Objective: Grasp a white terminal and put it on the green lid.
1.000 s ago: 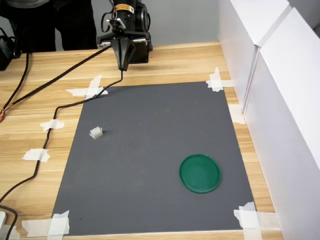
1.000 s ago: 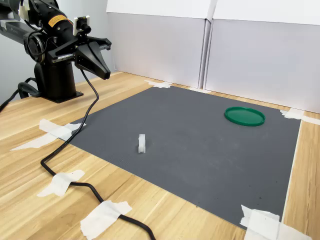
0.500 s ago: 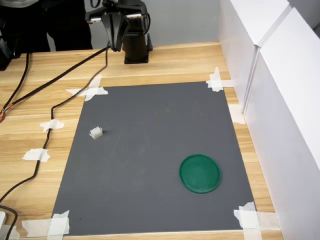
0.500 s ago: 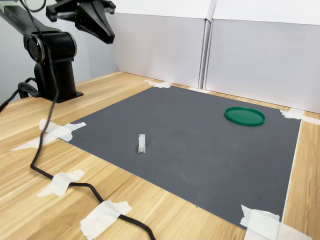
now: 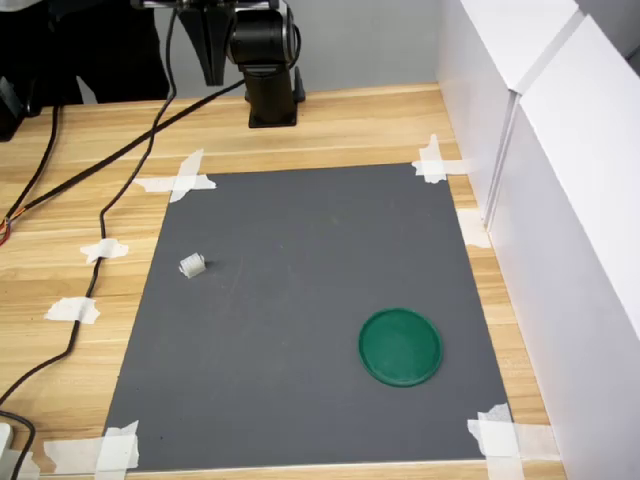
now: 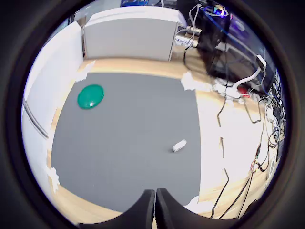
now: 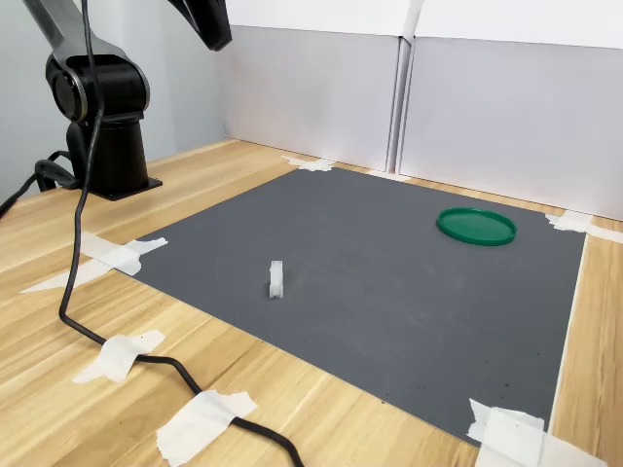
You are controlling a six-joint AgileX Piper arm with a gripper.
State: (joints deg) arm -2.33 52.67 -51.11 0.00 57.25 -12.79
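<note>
White terminal (image 6: 179,145) lies far below and ahead of your jaws, slightly off to one side. Your jaws are pressed together, holding nothing.

The claw (image 7: 222,41) has risen high above the table edge (fingers pressed together), dragging its cable (image 7: 73,233) up

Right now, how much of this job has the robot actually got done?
Nothing looks done yet. The white terminal sits on the grey mat, far from the green lid, which has nothing on it. The gripper hangs high above the table's far edge, jaws together and holding nothing. Still to do: reach down, grasp, carry, place.
</note>
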